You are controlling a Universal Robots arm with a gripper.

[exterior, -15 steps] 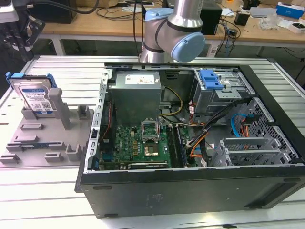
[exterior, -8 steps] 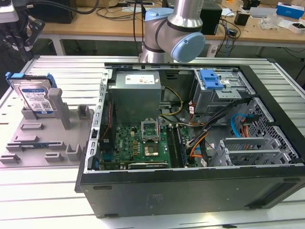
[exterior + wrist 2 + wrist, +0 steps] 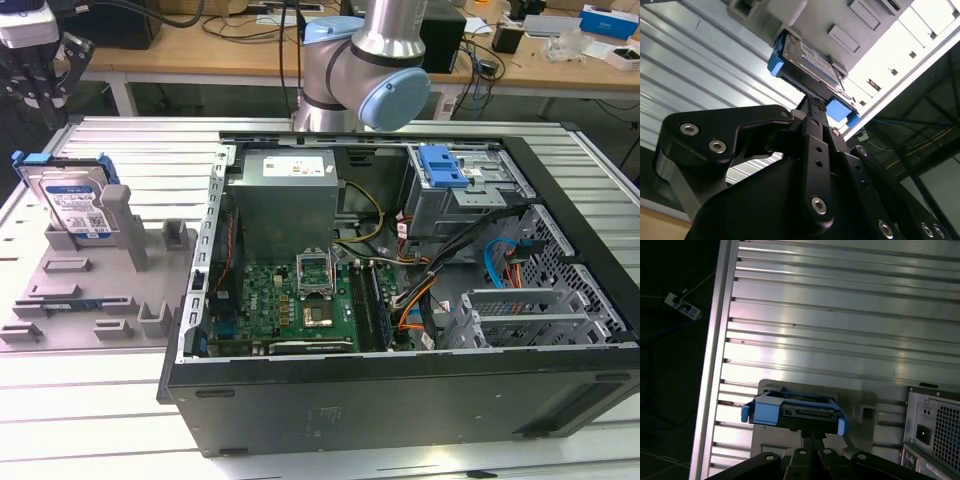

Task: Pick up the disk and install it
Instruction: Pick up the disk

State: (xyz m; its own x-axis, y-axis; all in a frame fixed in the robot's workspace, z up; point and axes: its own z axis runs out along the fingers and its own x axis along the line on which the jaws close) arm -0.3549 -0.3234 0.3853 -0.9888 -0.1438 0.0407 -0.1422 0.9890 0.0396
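Disk [image 3: 72, 205], flat silver metal drive in bright blue plastic bracket, stood on edge in grey plastic rack [image 3: 90, 290] beside open black computer case [image 3: 400, 395]. Black gripper [image 3: 812, 434] poised above, fingertips pressed together, nothing grasped. Disk's long top edge set crosswise directly ahead.

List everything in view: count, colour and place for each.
disk: one, silver with blue bracket, standing tilted in the fixture, exterior view's left
fixture: one, grey, on the table beside the case
computer case: one, black, open, on the table
power supply box: one, grey, inside the case
motherboard: one, green, inside the case
clip: one, blue, inside the case
table: one, silver, slatted
arm: one, silver and light blue, behind the case
gripper: one, black, pointed at the disk
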